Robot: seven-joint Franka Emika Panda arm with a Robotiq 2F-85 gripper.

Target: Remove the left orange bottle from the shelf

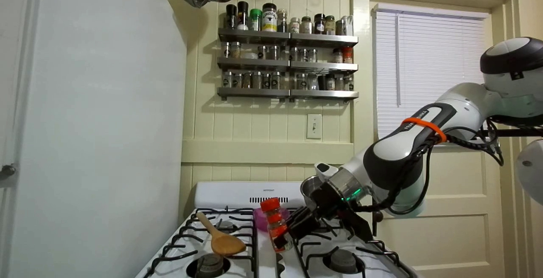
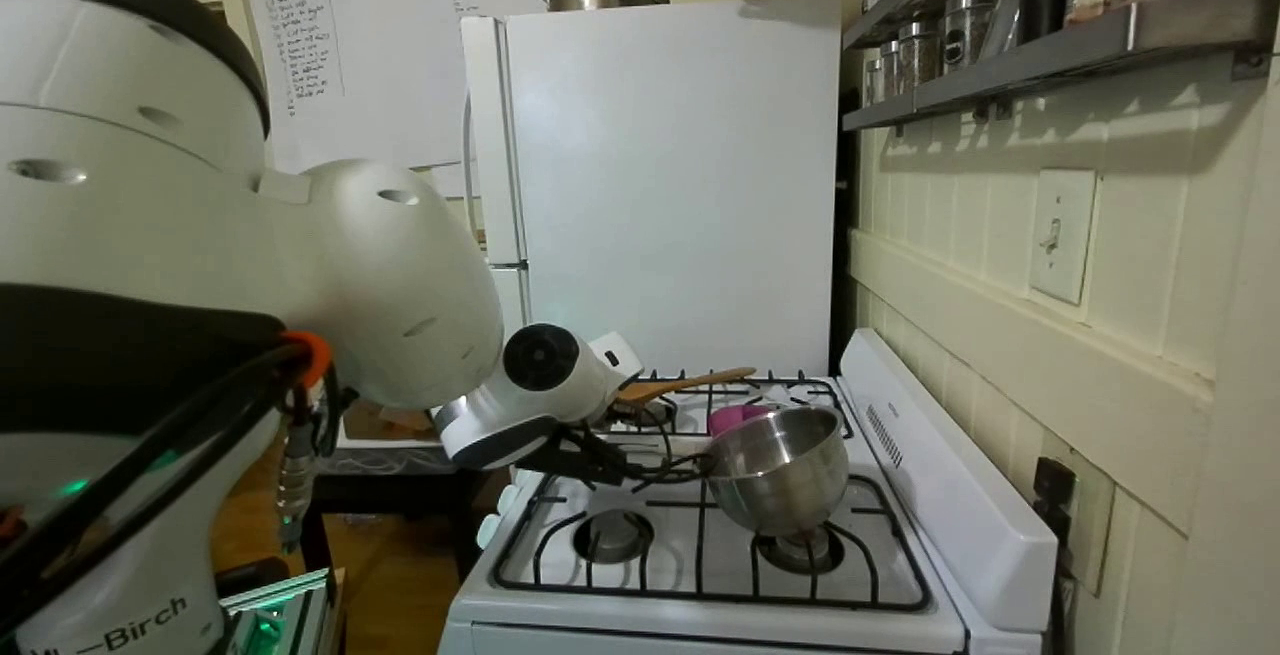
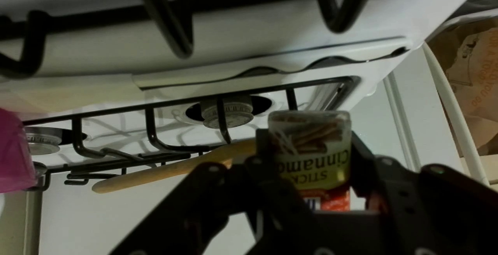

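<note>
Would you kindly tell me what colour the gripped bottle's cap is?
The cap is red; it shows best in an exterior view.

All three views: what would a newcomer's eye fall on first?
Probably the big white arm, its gripper clamped on an orange bottle tilted over the stove. Next, likely the shelves crowded with jars on the wall behind, then the wooden spoon lying on the stove.

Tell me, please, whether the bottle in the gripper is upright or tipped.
Tipped somewhat: in an exterior view, the bottle slants in the gripper, its red cap above and left of its base.
</note>
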